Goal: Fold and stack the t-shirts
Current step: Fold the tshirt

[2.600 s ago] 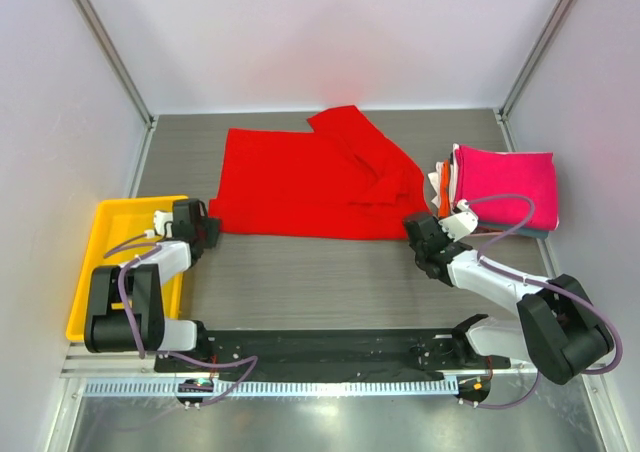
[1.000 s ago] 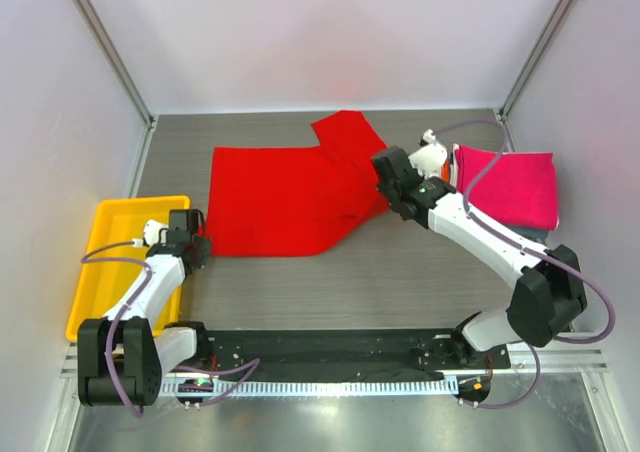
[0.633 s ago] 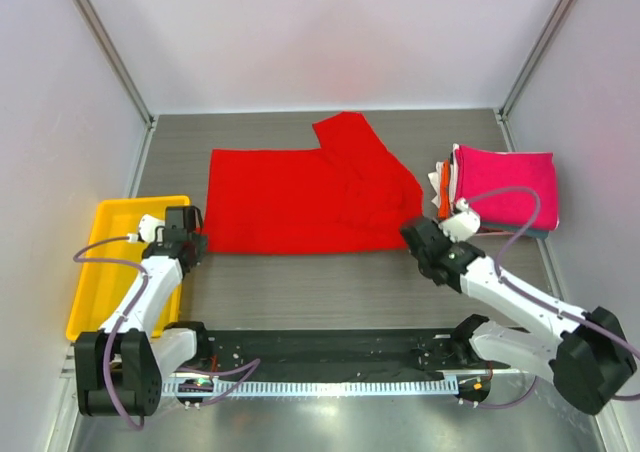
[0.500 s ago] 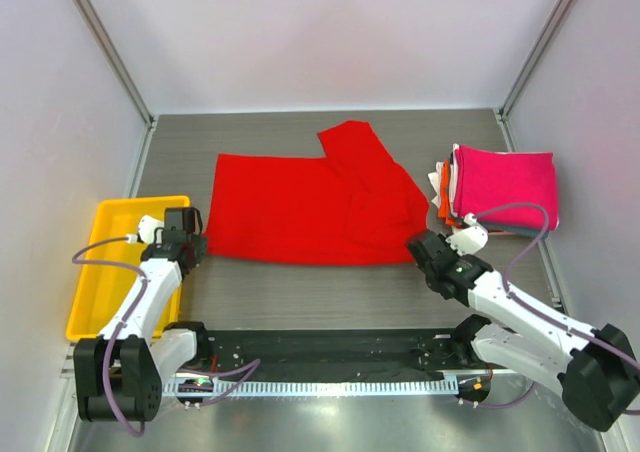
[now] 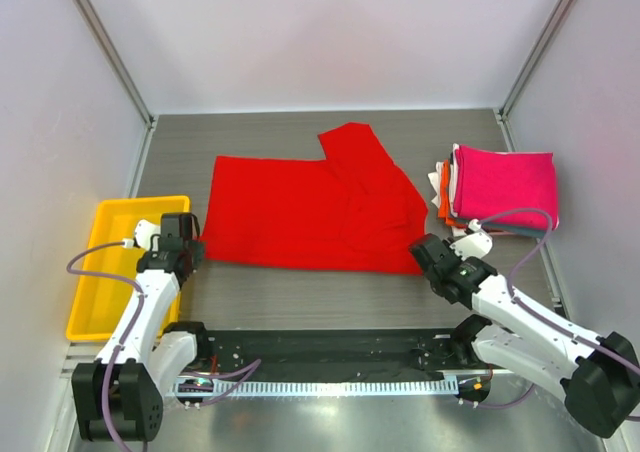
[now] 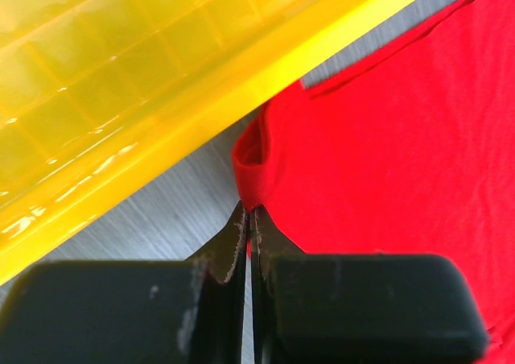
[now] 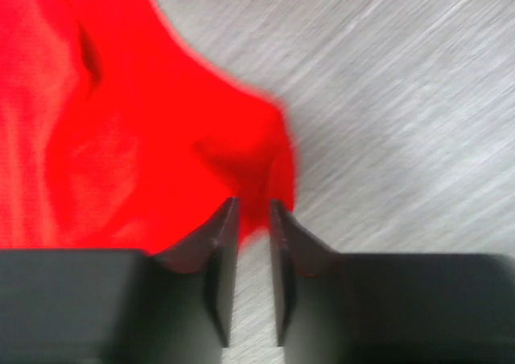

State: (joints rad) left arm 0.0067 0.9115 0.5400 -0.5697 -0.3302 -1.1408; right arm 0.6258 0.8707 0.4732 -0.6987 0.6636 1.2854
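The bright red t-shirt lies spread flat on the table, one sleeve pointing to the far side. My left gripper is shut on its near left corner, beside the tray; in the left wrist view a fold of red cloth is pinched between the tips. My right gripper is letting go of the near right corner; in the right wrist view the jaws stand narrowly apart with red cloth between the tips. The folded stack stands at the right: a magenta-pink t-shirt on top, with orange, white and grey-blue edges under it.
The yellow plastic tray lies at the left, its rim right beside my left gripper. Metal frame posts and white walls enclose the grey table. The black arm rail runs along the near edge.
My right gripper carried the shirt's right corner toward the far side and back toward the near edge. The shirt now lies flatter and wider. My left gripper drew slightly nearer.
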